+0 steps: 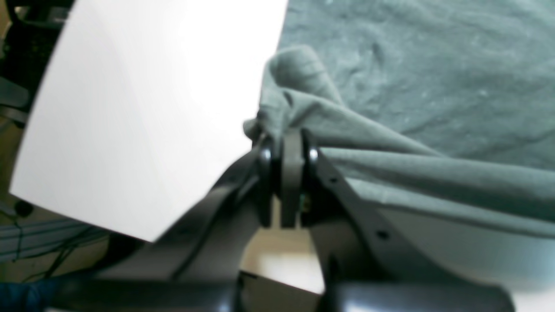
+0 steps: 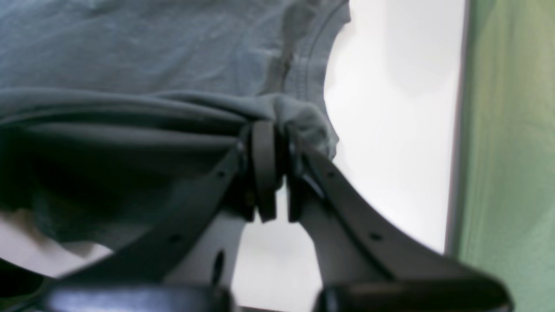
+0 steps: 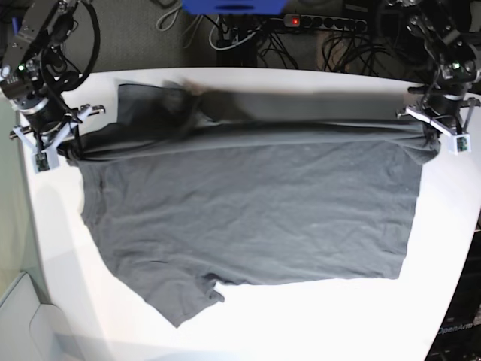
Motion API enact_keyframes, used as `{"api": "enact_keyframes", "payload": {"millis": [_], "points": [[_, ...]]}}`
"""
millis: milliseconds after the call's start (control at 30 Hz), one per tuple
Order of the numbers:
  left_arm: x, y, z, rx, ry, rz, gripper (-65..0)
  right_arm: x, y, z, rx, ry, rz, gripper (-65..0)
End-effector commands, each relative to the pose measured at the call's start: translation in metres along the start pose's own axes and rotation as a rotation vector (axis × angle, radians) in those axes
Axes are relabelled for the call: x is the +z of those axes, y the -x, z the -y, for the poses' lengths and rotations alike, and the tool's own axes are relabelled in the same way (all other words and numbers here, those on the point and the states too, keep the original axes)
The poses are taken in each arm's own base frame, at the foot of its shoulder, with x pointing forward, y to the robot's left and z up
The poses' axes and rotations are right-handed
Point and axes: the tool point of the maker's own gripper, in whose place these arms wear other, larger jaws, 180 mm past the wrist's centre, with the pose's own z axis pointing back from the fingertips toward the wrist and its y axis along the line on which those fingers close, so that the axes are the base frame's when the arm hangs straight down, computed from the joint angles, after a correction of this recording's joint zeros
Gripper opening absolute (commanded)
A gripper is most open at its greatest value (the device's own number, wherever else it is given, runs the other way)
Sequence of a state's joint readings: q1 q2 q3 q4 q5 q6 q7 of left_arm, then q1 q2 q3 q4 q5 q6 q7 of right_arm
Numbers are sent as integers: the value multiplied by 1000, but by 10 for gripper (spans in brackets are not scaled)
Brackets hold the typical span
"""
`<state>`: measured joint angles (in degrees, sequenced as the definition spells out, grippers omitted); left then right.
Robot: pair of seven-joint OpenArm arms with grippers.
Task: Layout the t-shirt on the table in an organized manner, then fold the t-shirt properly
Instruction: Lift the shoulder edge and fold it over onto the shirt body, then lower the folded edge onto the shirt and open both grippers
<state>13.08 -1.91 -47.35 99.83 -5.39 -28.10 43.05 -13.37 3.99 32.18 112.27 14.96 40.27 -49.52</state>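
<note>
Both grippers clamped on t-shirt [image 3: 248, 218]: left gripper [image 3: 434, 134] at right edge of frame, right gripper [image 3: 69, 147] at left. Risk: uneven pull dragging cloth crooked over table [image 3: 316, 316], or thin pinch slipping out.

A power strip [image 3: 323, 22] and tangled cables [image 3: 248, 37] lie on grey floor.

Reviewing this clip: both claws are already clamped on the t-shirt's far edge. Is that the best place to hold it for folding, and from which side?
Probably yes. The t-shirt lies flat on the table except for its lifted far part, so only its edges offer a pinchable lip. The left claw holds the hem-end corner and the right claw the shoulder by the collar, each coming from outside its end, pulling the far edge taut between them.
</note>
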Motion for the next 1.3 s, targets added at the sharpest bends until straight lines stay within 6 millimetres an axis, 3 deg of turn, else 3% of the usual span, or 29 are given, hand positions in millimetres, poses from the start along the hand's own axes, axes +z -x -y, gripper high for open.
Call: {"api": "enact_keyframes", "payload": {"millis": [0, 100, 367, 433, 567, 733, 1067, 1267], "points": [[2, -13, -6, -7, -15, 41, -649, 2, -12, 5, 9, 11, 42, -650], [0, -13, -4, 0, -11, 42, -649, 1, -11, 4, 5, 8, 42, -650], [-2, -19, -2, 10, -5, 58, -649, -9, -20, -28, 52, -84, 54, -650], [-4, -29, -1, 11, -7, 78, -649, -12, -23, -38, 64, -112, 59, -650], [-14, -31, 0, 35, 5, 76, -649, -18, -32, -43, 71, -130, 76, -650], [-26, -41, 4, 65, 21, 91, -649, -30, -43, -31, 71, -122, 87, -650], [-29, -68, 0, 70, 9, 145, -649, -41, -63, -17, 75, -107, 118, -650], [-42, -72, 2, 100, 26, 139, -649, -55, -67, -11, 49, -116, 111, -650]]}}
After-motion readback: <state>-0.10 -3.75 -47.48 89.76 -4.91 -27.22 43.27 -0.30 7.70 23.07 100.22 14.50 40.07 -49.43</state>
